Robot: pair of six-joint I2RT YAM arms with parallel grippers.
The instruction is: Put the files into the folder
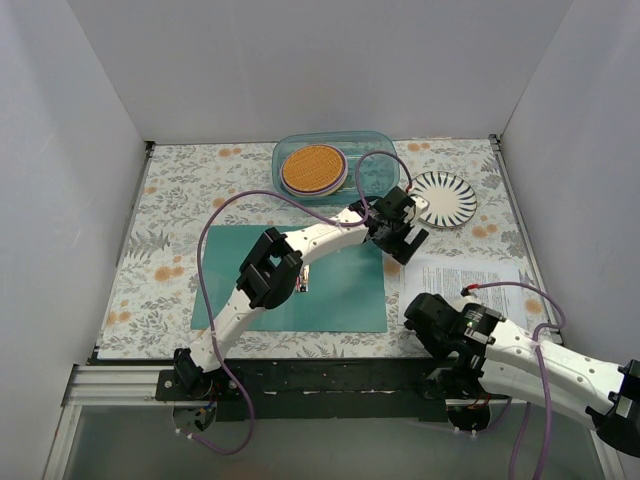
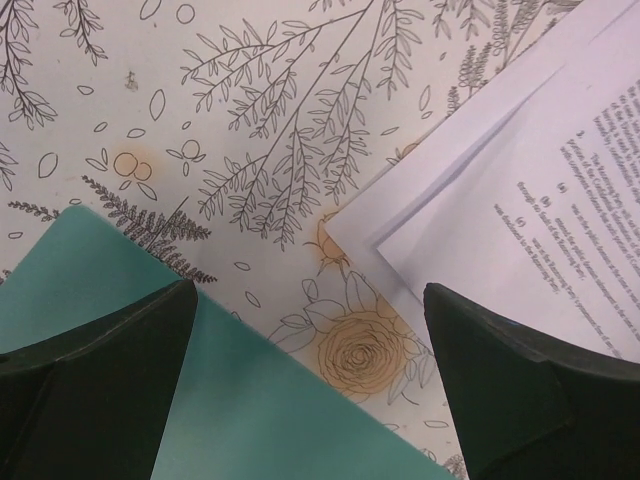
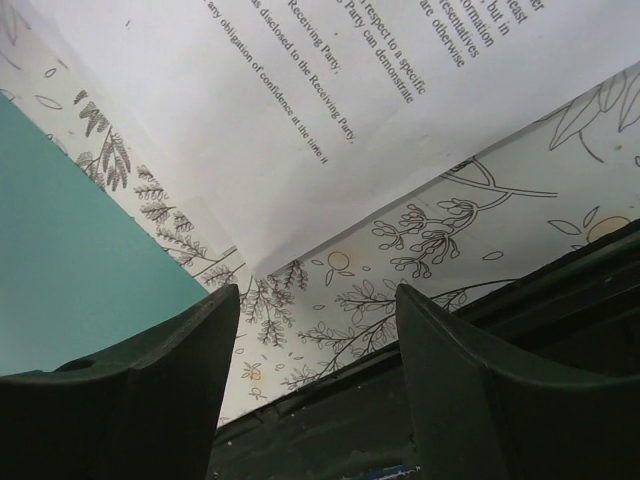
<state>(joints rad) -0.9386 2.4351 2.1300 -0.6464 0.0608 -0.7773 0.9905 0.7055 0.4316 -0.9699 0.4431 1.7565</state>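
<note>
Left end effector point(image 2: 310, 290) and right end effector point(image 3: 318, 292) hover spread over the bare tablecloth point(image 2: 280, 150) between folder point(image 2: 260, 410) and files point(image 2: 520, 180) edges.

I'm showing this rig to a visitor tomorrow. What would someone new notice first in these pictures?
The teal folder lying flat mid-table stands out first, with white printed sheets on the floral cloth just right of it, not touching. Both claws hang open over that gap: the left claw at its far end, the right claw at its near end. At the back, a clear blue container holds an orange disc.
</note>
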